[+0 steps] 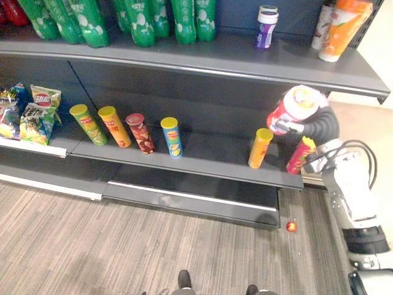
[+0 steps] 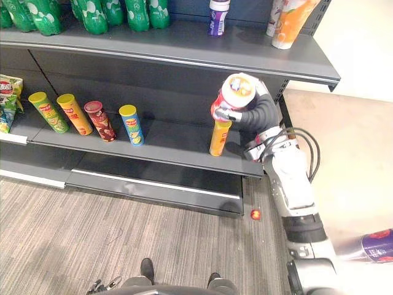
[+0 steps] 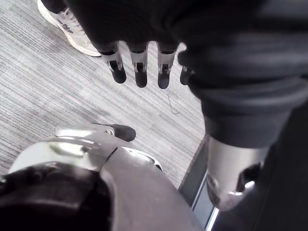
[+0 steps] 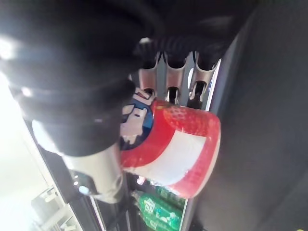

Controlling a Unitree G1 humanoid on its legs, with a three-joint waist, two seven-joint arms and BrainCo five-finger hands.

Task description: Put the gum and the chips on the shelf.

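The right hand [image 1: 293, 128] has its fingers curled round a red-and-white round plastic tub with a printed white lid [image 2: 238, 89]. It holds the tub before the dark grey metal middle shelf [image 1: 209, 161], just above a tall orange chips tube with a yellow lid [image 2: 219, 137] standing there. The left hand [image 3: 139, 67] hangs over the grey striped floor [image 3: 57, 86], fingers loose and straight.

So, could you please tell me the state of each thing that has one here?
right hand: shut round the tub.
tub: held up off the middle shelf.
left hand: open, hanging idle over the floor.
yellow can: upright on the middle shelf.
purple bottle: upright on the top shelf.
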